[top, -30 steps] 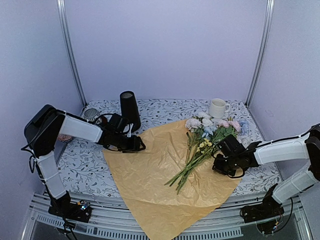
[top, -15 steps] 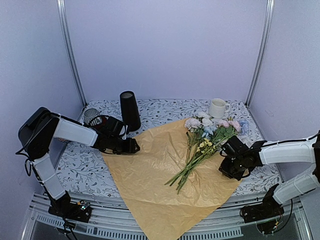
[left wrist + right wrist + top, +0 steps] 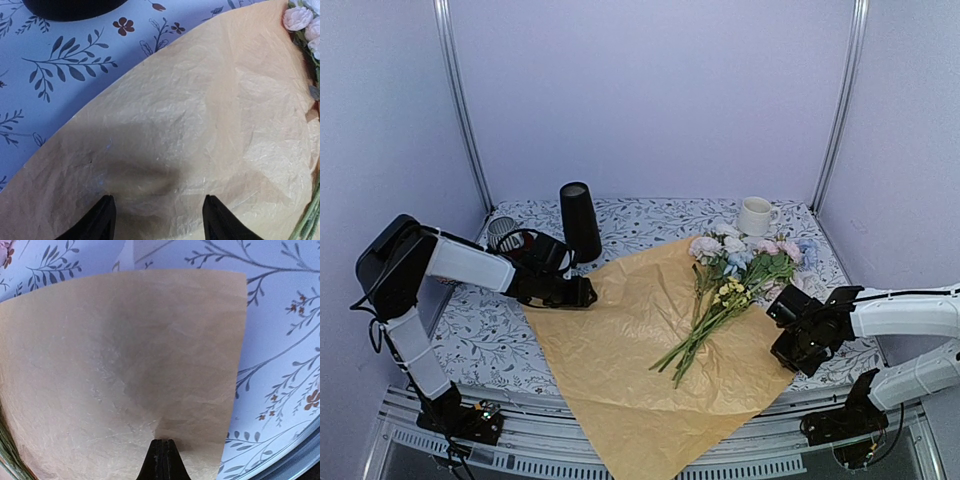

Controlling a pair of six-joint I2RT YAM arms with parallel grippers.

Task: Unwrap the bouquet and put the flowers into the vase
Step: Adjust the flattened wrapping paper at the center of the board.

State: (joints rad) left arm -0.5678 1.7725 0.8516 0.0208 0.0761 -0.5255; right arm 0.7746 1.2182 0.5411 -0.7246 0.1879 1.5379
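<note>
l gripper (image 3: 157,220) low over paper (image 3: 200,125), spread; r gripper (image 3: 162,457) closed

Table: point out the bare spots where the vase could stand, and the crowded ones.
Free: cloth at the back between vase and mug; cloth front-left of the paper; the paper's near half. Crowded: the right side, with flowers and the right gripper.
</note>
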